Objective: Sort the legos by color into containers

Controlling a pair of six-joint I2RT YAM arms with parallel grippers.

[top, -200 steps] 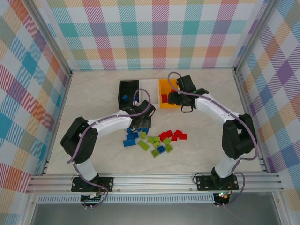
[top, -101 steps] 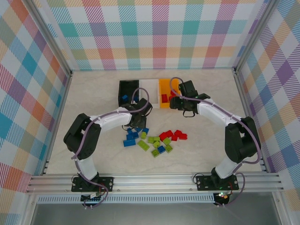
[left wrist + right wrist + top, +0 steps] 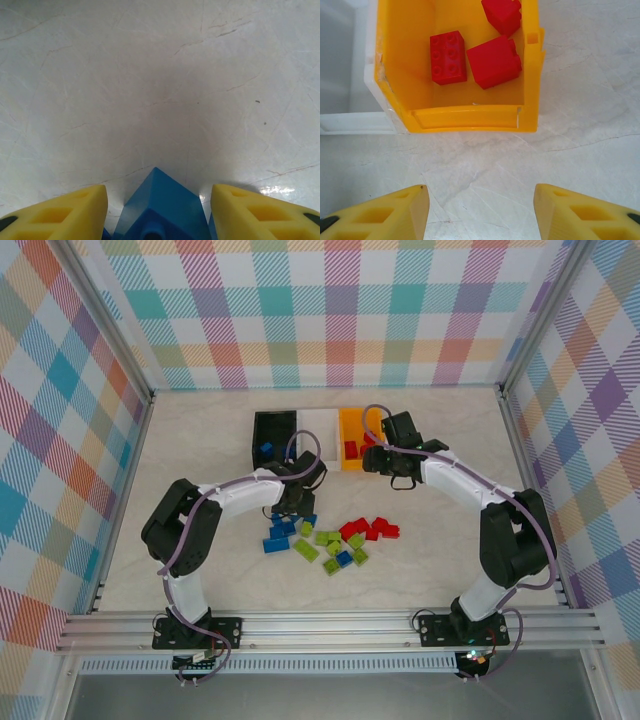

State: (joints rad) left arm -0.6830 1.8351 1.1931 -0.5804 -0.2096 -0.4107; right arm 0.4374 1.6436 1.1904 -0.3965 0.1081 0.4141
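now, left pincer [image 3: 159, 189] astride blue lego [image 3: 161, 207], grip unclear, right pincer [image 3: 479, 189] apart, empty, near orange bin [image 3: 470, 120]

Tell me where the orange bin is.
Seen from above, the orange bin is rightmost of three at the far middle, against the white bin, with the right pincer just short of it.

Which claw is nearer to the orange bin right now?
Right. The right claw hangs open just in front of the orange bin, facing its near wall. The left claw is farther off, lowered over a loose blue lego with a finger on either side.
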